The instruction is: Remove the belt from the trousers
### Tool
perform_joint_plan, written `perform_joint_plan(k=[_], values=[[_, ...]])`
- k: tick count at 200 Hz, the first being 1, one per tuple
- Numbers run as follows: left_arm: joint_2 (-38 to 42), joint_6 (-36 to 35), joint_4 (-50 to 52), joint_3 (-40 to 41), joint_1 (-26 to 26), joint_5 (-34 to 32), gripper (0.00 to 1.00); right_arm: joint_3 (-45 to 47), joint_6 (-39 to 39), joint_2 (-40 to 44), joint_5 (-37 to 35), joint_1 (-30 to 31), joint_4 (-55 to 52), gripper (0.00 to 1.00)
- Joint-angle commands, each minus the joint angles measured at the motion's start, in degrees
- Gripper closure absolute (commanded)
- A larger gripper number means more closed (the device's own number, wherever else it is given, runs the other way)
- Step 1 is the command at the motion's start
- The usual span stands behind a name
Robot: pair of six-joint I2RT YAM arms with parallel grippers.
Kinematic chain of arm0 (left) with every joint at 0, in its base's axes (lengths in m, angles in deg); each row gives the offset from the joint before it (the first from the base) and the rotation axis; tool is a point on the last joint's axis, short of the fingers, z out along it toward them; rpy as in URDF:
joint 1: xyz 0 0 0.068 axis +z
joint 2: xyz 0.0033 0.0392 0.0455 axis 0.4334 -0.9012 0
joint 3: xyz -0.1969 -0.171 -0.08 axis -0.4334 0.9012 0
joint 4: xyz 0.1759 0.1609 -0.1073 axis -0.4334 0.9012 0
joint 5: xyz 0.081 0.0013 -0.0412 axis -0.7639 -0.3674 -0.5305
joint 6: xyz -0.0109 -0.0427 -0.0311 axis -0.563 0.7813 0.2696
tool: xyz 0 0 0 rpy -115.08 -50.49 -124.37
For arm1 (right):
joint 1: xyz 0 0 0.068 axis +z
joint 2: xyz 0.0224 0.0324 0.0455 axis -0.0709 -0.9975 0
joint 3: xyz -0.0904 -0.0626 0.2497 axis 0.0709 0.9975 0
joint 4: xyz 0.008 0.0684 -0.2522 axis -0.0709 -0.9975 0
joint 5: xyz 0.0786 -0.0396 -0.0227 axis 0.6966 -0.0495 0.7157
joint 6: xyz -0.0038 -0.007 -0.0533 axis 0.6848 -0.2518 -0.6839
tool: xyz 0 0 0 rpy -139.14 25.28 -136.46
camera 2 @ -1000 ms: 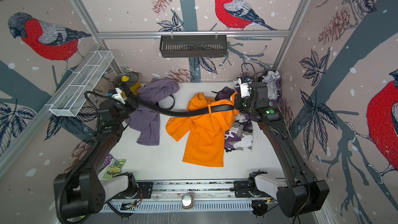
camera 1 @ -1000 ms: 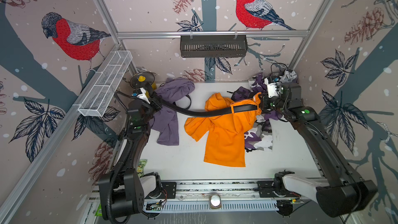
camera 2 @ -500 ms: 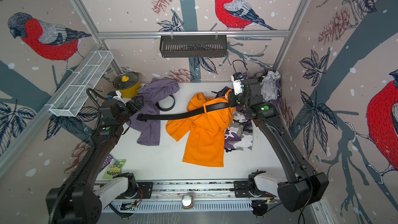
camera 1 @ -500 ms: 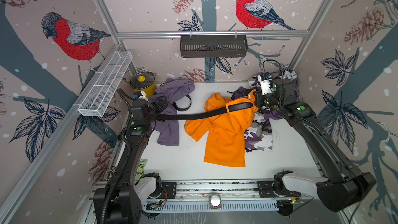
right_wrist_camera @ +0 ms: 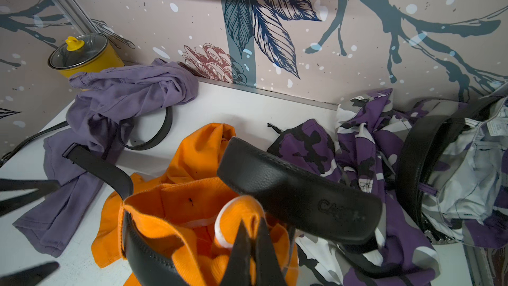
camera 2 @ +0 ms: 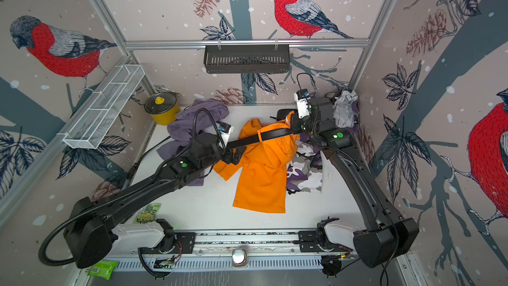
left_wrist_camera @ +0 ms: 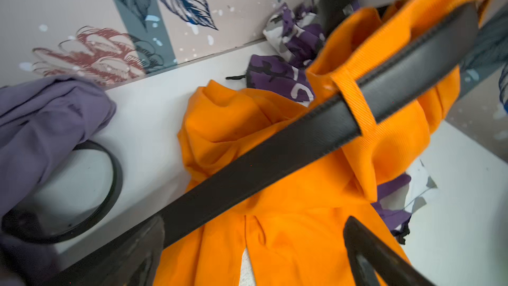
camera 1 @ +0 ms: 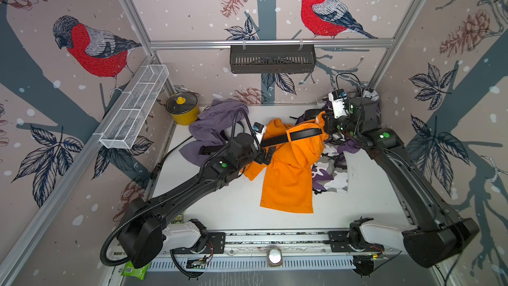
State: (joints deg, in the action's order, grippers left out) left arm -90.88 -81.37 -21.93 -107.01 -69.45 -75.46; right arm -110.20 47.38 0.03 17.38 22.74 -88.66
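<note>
The black belt (camera 1: 302, 134) (camera 2: 275, 133) runs through a loop (left_wrist_camera: 354, 105) of the orange trousers (camera 1: 288, 177) (camera 2: 261, 177), whose waistband is lifted off the table. My right gripper (camera 1: 325, 125) (right_wrist_camera: 251, 226) is shut on a fold of that waistband, with the belt (right_wrist_camera: 288, 188) curling just beyond it. My left gripper (camera 1: 265, 155) (left_wrist_camera: 254, 243) is open and hovers over the trousers. The belt (left_wrist_camera: 275, 155) passes beside one of its fingers (left_wrist_camera: 143, 248) and nothing is gripped. The belt's free end (right_wrist_camera: 96, 166) trails onto a purple garment.
A crumpled purple garment (camera 1: 214, 127) with another black belt (right_wrist_camera: 154, 133) lies at the back left, by a yellow pot (camera 1: 182, 107). Purple camouflage trousers (camera 1: 330, 171) lie to the right of the orange ones. A white wire basket (camera 1: 134, 105) hangs on the left wall.
My left gripper has opened, let go of the belt's end and moved right along the belt to the orange trousers. The right gripper has kept its hold and shifted slightly toward the back.
</note>
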Motion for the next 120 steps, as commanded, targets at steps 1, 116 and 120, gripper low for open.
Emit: perform_joint_plan(k=[1, 116, 120], values=[[-2.05, -6.51, -9.95, 1.04, -3.31, -7.61, 0.0, -0.71, 0.71, 0.78, 1.44, 0.12, 3.54, 1.0], [-15.34, -20.96, -29.05, -2.19, -7.03, -26.39, 0.41, -3.08, 1.67, 1.95, 3.41, 0.2, 2.13, 1.0], [-15.34, -21.3, -29.28, -2.13, -7.11, -26.92, 0.46, -3.15, 1.63, 2.0, 3.31, 0.16, 1.92, 1.0]])
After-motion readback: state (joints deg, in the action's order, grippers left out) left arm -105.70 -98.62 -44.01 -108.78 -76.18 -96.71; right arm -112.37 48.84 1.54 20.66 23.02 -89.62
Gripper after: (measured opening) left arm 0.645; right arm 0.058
